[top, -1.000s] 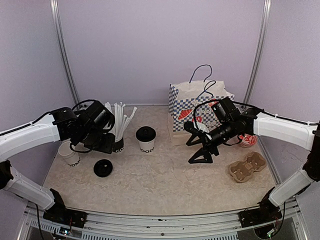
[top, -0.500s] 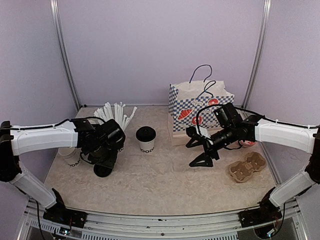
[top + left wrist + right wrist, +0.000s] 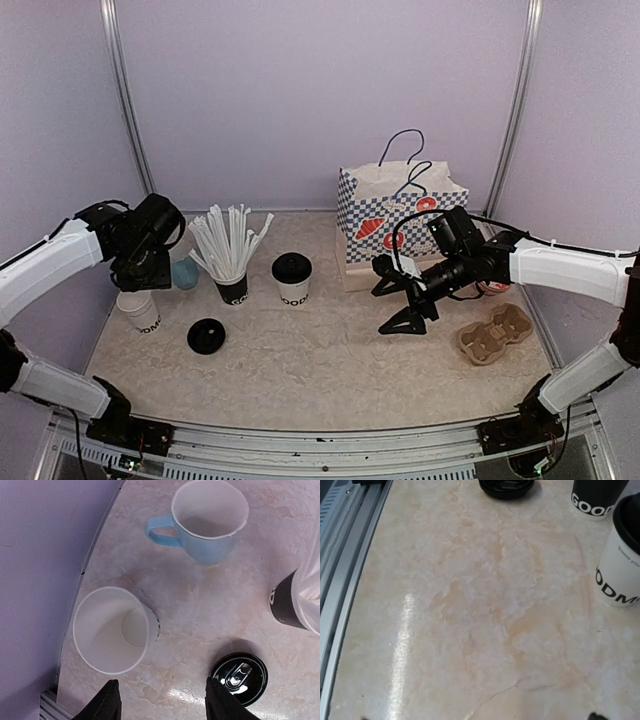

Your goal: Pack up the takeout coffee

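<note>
Since my left pincer (image 3: pixel 161 692) hangs open and empty near the lidless cup (image 3: pixel 111 630), a careless descent could clip and topple it; my right pincer (image 3: pixel 385 295), far from that cup, gapes empty.

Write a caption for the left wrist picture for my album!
The left gripper hangs open above an empty white cup, a loose black lid and a blue mug.

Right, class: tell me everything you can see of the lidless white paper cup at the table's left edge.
The white paper cup stands upright and lidless near the left edge of the marbled table. It looks empty, with black lettering low on its side. A black lid lies apart from it; only the table touches it.
</note>
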You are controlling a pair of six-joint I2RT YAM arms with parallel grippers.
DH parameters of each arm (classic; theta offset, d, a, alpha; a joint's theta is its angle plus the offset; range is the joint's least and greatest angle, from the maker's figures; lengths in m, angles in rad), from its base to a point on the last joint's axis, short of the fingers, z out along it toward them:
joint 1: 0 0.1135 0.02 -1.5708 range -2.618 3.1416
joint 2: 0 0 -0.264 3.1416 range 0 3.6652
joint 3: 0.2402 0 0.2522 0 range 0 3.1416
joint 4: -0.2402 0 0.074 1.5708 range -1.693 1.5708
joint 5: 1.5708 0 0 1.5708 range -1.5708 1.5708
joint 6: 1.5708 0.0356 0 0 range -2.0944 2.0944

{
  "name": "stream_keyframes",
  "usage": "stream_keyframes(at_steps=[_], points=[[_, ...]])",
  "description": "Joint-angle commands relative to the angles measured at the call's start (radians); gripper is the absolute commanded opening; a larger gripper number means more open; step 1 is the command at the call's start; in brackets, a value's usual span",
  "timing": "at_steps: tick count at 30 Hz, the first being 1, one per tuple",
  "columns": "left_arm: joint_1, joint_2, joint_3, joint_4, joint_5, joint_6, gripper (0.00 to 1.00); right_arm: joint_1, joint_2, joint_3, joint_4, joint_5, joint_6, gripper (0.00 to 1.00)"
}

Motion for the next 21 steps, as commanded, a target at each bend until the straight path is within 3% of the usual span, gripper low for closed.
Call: stream_keyframes(at_steps=[1, 5, 16, 21], points=[[0.159, -0.043, 0.001, 0.038, 0.004, 0.112, 0.54, -0.005, 0.001, -0.008, 0.012, 0.006, -0.008, 0.92], [0.262, -0.035, -0.032, 0.125, 0.111, 0.202, 0.47, -0.006, 0.002, -0.011, 0.011, 0.008, -0.009, 0.92], [0.339, 0.058, -0.084, 0.222, 0.206, 0.285, 0.36, -0.005, 0.012, -0.01, 0.012, 0.023, -0.012, 0.92], [0.363, 0.087, -0.082, 0.234, 0.22, 0.305, 0.24, -0.005, 0.012, -0.013, 0.013, 0.029, -0.012, 0.92]])
